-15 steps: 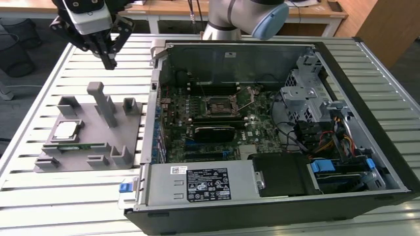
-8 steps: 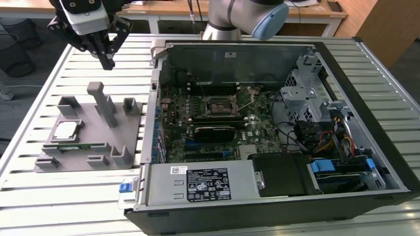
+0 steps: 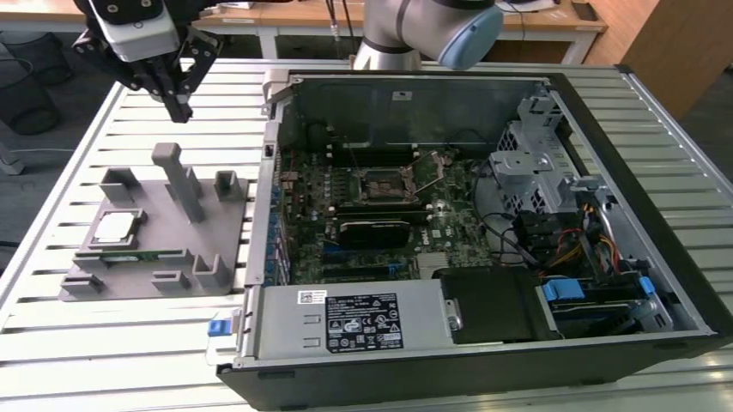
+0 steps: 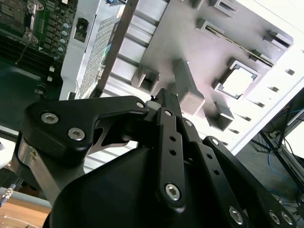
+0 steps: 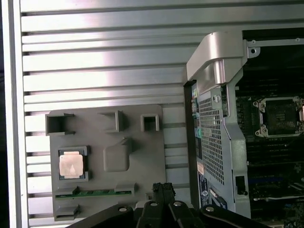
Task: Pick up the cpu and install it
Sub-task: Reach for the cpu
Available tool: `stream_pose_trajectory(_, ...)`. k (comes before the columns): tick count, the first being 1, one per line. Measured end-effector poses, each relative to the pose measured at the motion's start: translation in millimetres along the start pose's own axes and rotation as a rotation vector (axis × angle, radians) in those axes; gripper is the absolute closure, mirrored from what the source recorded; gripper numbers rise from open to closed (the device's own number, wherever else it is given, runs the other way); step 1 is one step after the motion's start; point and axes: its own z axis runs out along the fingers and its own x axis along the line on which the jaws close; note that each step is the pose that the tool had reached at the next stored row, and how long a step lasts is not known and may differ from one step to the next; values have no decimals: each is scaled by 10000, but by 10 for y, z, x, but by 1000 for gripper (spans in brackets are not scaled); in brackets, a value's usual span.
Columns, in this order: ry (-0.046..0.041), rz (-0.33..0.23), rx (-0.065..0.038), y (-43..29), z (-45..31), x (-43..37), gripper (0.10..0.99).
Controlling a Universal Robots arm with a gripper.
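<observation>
The cpu [image 3: 115,226] is a small silvery square lying flat in a square pocket of the grey holder block [image 3: 149,283], at the exterior view's left. It also shows in both wrist views, as the cpu [image 5: 71,165] and as a bright patch, the cpu [image 4: 240,80]. My gripper [image 3: 178,110] hangs well above the table, past the block's far end, fingers together and holding nothing. Its black fingertips [image 5: 163,187] meet in a point, as the second wrist view's gripper [image 4: 164,95] shows too. The motherboard socket [image 3: 384,183] sits inside the open computer case, its metal frame raised.
A green memory stick [image 3: 132,256] lies in a slot of the holder block beside the cpu. A tall grey post [image 3: 181,180] rises from the block. The open computer case [image 3: 481,352] fills the exterior view's right, its metal wall [image 5: 216,118] next to the block. The slatted metal table [image 3: 103,343] carries both.
</observation>
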Motion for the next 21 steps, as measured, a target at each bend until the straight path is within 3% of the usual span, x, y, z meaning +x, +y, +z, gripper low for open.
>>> stream_pose_trajectory(10,1,0,0,-14,3,177,980)
stream_pose_trajectory(21,3,0,0,-22,10,290,980)
